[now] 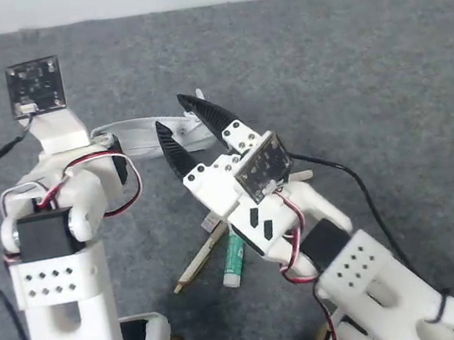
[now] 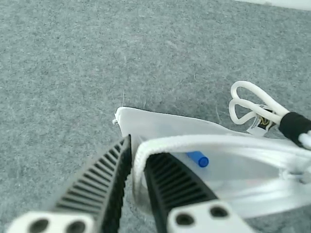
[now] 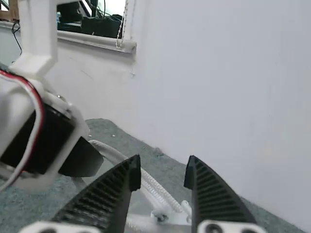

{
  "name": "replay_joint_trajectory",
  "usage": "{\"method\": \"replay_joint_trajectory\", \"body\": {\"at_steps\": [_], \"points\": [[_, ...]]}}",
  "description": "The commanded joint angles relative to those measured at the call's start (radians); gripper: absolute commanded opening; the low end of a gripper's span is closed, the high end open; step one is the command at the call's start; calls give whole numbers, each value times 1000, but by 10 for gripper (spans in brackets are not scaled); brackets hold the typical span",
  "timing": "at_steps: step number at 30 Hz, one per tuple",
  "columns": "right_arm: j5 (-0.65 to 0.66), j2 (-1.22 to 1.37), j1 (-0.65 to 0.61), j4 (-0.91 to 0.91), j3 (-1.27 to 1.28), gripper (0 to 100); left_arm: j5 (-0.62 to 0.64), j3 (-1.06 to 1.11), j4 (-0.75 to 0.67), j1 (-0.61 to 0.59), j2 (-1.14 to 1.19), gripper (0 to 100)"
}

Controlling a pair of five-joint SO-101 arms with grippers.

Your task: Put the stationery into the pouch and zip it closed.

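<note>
A white pouch [image 1: 142, 136] hangs above the grey carpet, its mouth open. My left gripper [image 2: 136, 151] is shut on the pouch's rim [image 2: 204, 141] at one end. A blue pen tip [image 2: 198, 158] shows inside the pouch [image 2: 160, 124]. A white cord loop [image 2: 245, 104] hangs off the pouch's far end. My right gripper [image 1: 173, 114] hovers open above the pouch, and the cord [image 3: 146, 182] shows below its fingers [image 3: 119, 187]. A green-capped stick [image 1: 233, 258] and a wooden ruler [image 1: 199, 260] lie on the carpet beside the right arm.
The left arm's body [image 3: 41, 138] stands close beside the right gripper. Another wooden piece [image 1: 300, 175] pokes out from under the right wrist. Open carpet [image 1: 347, 60] stretches to the back and right, and a white wall [image 3: 228, 73] rises behind.
</note>
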Motion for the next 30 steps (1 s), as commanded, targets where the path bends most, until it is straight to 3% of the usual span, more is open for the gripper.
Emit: {"method": "replay_joint_trajectory", "body": {"at_steps": [1,30], "points": [[15,-110,-7,260,-164,147,18,-30,-6,-41,0,10],[-37,-154,-4,957,-201,146,60,-31,-26,-199,-3,10]]}}
